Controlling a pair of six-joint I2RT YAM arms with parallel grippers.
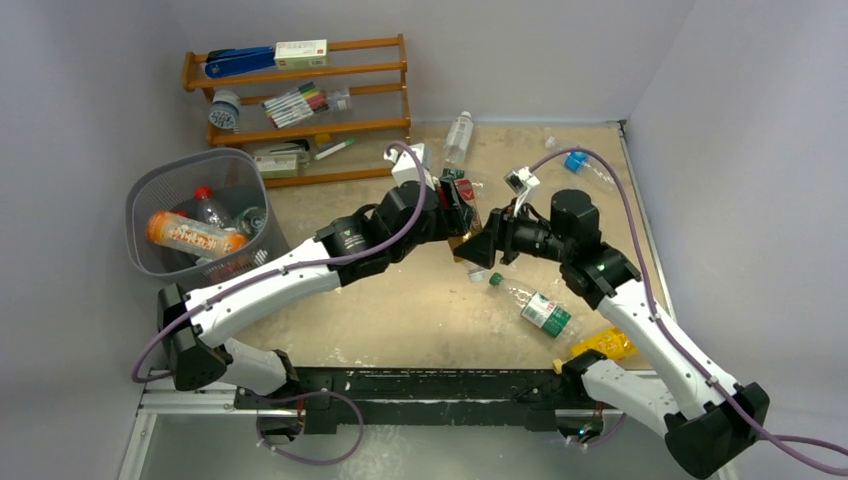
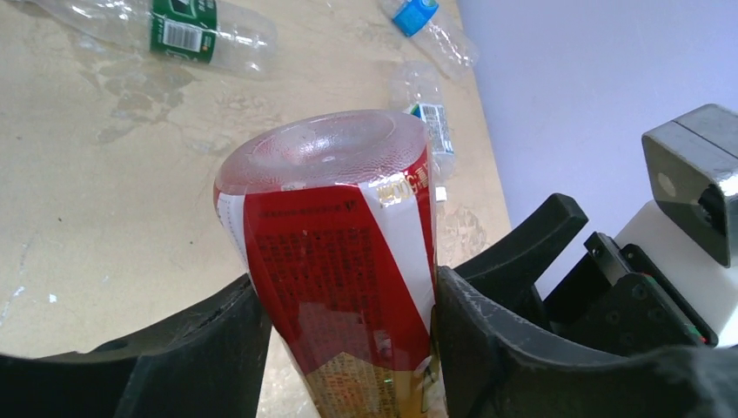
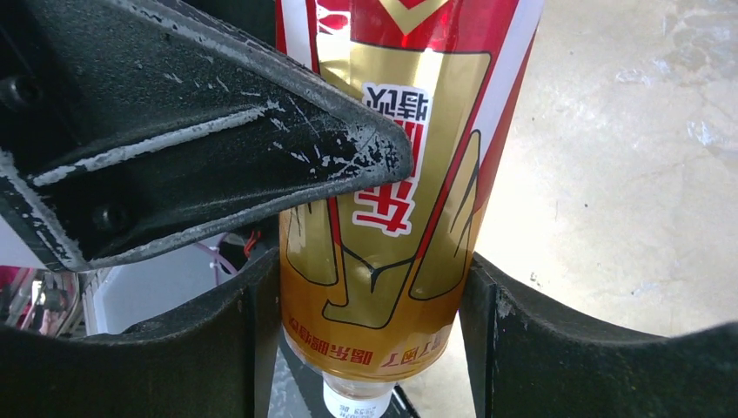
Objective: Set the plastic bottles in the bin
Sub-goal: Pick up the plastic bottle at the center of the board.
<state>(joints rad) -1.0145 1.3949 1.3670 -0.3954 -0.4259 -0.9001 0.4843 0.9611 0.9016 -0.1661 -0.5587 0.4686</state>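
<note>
One plastic bottle (image 1: 466, 190) with a red and gold label hangs between both arms above the table's middle. In the left wrist view my left gripper (image 2: 348, 348) has both fingers pressed on the red end of this bottle (image 2: 339, 252), its clear base pointing away. My right gripper (image 3: 370, 340) is shut on the gold end (image 3: 392, 200) near the white neck, with a left finger (image 3: 218, 165) crossing above. The grey bin (image 1: 135, 215) stands at the left and holds an orange bottle (image 1: 190, 235) and clear ones. Loose bottles lie on the table: green-labelled (image 1: 540, 310), yellow (image 1: 605, 345), blue-labelled (image 1: 580, 162), clear (image 1: 458, 135).
An orange wooden rack (image 1: 300, 100) with markers and boxes stands at the back left, behind the bin. A green-labelled bottle (image 2: 183, 30) and a blue-labelled one (image 2: 418, 17) lie beyond the left gripper. Grey walls enclose the table on the back and both sides.
</note>
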